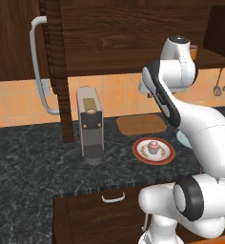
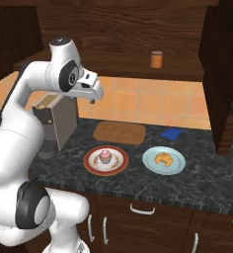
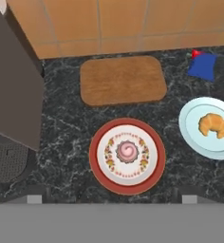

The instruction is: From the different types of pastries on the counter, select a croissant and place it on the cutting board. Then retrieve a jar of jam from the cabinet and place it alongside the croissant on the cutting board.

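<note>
The croissant [image 3: 214,125] [image 2: 163,158] lies on a pale blue plate [image 3: 192,137] at the right of the counter [image 2: 197,173]. A pink-frosted cupcake [image 3: 127,152] [image 1: 153,146] sits on a red-rimmed plate [image 3: 98,172]. Behind both plates, by the tiled wall, lies the bare wooden cutting board [image 3: 122,79] [image 2: 119,132] [image 1: 141,124]. My gripper [image 3: 112,197] hangs high over the red-rimmed plate, open, with nothing between its fingers. Above, the cabinet [image 1: 133,43] stands open, and a small orange-brown jar [image 2: 157,59] is on its shelf.
A grey coffee machine [image 1: 89,124] [image 3: 14,95] stands left of the board. A small blue object [image 3: 202,65] lies by the wall to the right of the board. The open cabinet doors [image 1: 55,71] [image 2: 222,74] jut out on both sides, one with a long grey handle [image 1: 38,66].
</note>
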Controlling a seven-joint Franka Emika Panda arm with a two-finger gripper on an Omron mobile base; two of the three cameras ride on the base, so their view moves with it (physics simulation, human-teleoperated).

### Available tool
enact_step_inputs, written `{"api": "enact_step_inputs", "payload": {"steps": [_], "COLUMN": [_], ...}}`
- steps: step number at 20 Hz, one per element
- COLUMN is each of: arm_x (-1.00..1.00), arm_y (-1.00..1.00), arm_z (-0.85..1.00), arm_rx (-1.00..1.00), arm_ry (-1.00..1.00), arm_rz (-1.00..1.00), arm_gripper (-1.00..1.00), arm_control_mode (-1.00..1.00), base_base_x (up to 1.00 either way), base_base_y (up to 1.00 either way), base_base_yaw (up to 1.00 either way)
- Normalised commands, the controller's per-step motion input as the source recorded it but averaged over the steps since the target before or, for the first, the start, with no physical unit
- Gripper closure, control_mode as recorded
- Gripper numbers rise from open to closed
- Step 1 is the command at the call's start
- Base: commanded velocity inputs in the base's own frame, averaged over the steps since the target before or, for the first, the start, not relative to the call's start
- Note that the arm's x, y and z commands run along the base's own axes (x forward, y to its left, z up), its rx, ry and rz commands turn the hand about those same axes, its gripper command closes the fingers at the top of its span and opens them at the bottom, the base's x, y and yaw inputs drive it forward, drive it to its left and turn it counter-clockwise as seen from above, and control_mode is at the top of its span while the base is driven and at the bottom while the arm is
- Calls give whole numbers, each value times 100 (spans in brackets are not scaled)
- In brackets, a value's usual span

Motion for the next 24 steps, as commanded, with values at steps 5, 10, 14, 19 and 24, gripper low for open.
{"api": "enact_step_inputs", "payload": {"steps": [5,10,14,19,24], "arm_x": [21,-6,0,11,34], "arm_y": [-56,-79,-89,-79,-48], "arm_z": [46,34,21,6,6], "arm_rx": [-4,-9,-9,-6,-1], "arm_ry": [0,-6,-9,-8,-4], "arm_rz": [-5,0,0,0,-2], "arm_gripper": [-100,-100,-100,-100,-100], "arm_control_mode": [-100,-100,-100,-100,-100], "base_base_x": [0,0,0,0,0], "base_base_y": [0,0,0,0,0], "base_base_yaw": [0,0,0,0,0]}}
